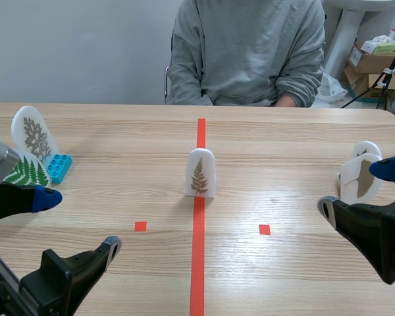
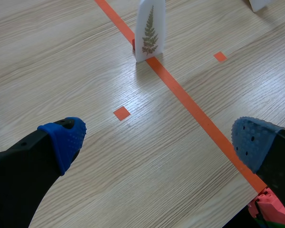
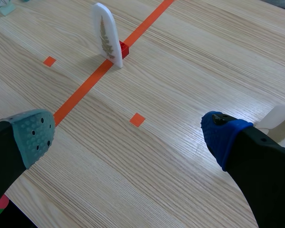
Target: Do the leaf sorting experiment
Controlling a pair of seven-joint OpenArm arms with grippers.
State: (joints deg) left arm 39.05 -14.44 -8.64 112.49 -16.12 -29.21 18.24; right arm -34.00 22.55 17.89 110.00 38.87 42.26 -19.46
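Reference: the middle leaf card [image 1: 201,172].

- Directly behind it you get only a corner of a red block [image 3: 124,49]; the card hides the rest.
- Far right of it, the right gripper [image 1: 357,189] covers part of the nearer white card [image 1: 359,179]. The rear white card [image 1: 367,148] shows its top only, leaf not legible.
- Far left of it, the green fern card [image 1: 27,172] is partly covered by the left arm [image 1: 0,197].
- Beyond it, the person [image 1: 247,49] is cropped at the shoulders, with hands mostly behind the table [image 1: 283,138] edge.
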